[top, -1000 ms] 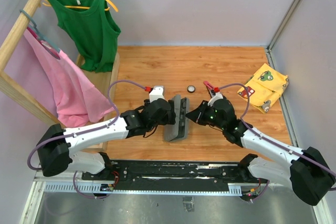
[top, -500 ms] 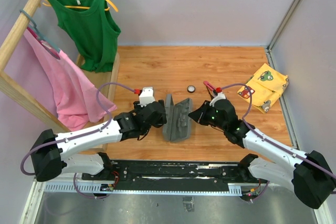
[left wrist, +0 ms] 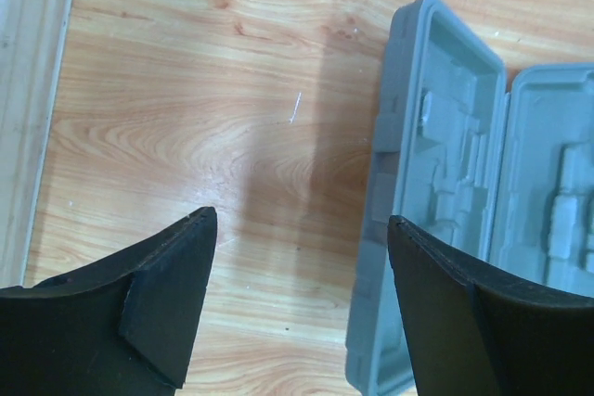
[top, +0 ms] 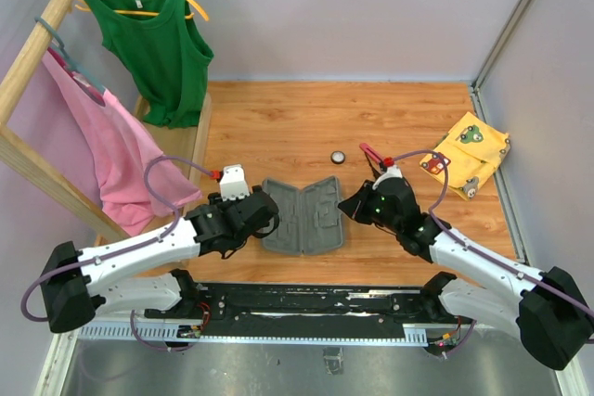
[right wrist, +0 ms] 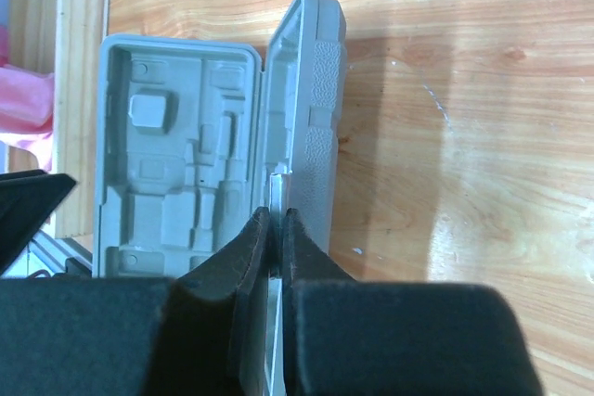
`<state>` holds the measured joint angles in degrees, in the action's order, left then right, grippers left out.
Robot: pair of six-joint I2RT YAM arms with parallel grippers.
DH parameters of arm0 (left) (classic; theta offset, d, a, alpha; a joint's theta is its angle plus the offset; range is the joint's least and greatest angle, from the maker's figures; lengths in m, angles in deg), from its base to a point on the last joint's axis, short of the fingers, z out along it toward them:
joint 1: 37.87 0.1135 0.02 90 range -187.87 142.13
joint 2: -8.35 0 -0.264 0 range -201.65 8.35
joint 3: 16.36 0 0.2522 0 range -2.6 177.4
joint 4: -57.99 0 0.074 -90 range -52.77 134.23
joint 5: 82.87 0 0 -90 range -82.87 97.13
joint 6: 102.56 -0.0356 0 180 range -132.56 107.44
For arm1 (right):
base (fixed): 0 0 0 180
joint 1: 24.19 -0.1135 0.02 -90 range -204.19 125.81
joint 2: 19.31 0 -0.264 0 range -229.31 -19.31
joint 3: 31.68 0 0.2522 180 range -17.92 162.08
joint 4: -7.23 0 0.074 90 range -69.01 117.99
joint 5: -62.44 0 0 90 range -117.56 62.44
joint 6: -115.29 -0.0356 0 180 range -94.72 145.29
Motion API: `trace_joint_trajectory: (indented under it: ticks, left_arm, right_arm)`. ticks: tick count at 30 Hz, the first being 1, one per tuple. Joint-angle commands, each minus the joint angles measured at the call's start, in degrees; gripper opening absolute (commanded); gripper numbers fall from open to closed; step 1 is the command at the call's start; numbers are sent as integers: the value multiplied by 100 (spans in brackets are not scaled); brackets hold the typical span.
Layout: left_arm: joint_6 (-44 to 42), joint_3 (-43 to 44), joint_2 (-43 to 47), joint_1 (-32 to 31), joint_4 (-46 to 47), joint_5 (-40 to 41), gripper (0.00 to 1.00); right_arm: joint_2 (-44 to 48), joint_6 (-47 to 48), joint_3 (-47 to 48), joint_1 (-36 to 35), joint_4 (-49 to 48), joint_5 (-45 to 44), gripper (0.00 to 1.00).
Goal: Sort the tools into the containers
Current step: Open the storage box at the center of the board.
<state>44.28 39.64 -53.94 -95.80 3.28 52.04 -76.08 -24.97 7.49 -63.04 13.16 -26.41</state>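
Note:
The grey tool case [top: 304, 216] lies open on the wooden table between my two arms, its moulded slots [right wrist: 172, 183] empty. Its left half [left wrist: 445, 183] stands tilted up, and so does the right half [right wrist: 320, 108]. At the right half's near edge, my right gripper [top: 349, 203] [right wrist: 275, 220] is shut on a thin lip of the case. My left gripper [top: 271, 214] [left wrist: 302, 220] is open just left of the case, with only bare wood between its fingers. Two tools show, a round black-white disc [top: 339, 157] beyond the case and a red-handled one beside my right gripper.
A yellow patterned cloth [top: 467, 155] lies at the far right. At the left, a wooden rack [top: 37, 53] carries a green top [top: 162, 44] and a pink garment [top: 116, 155]. Grey walls close the back and right sides.
The case's left half has swung down to the left, so the case now lies open. My left gripper has drawn back to the left, away from it. The right gripper kept its hold.

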Motion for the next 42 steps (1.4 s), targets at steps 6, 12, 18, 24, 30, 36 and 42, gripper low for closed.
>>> trace_joint_trajectory:
  ticks: [6,12,18,24,30,36,42]
  left_arm:
    - [265,44,507,-25,-343,510,78]
    - [196,21,525,-24,-330,476,78]
    - [95,22,692,-19,-356,513,78]
    - [99,123,893,-17,-520,587,80]
    - [9,157,1018,-25,-520,574,81]
    - [-273,223,1125,-21,-423,502,83]
    - [-558,415,1170,-24,-384,418,84]
  right_arm:
    - [174,217,-229,-114,538,-481,5]
    - [176,329,-326,-111,773,-819,13]
    - [184,423,-263,-101,946,-973,27]
    - [248,535,-128,-100,1152,-1055,38]
    - [501,744,67,-98,1626,-1320,45]
    - [818,963,269,-100,2156,-1611,50]
    - [1062,1259,570,-104,2421,-1496,52]
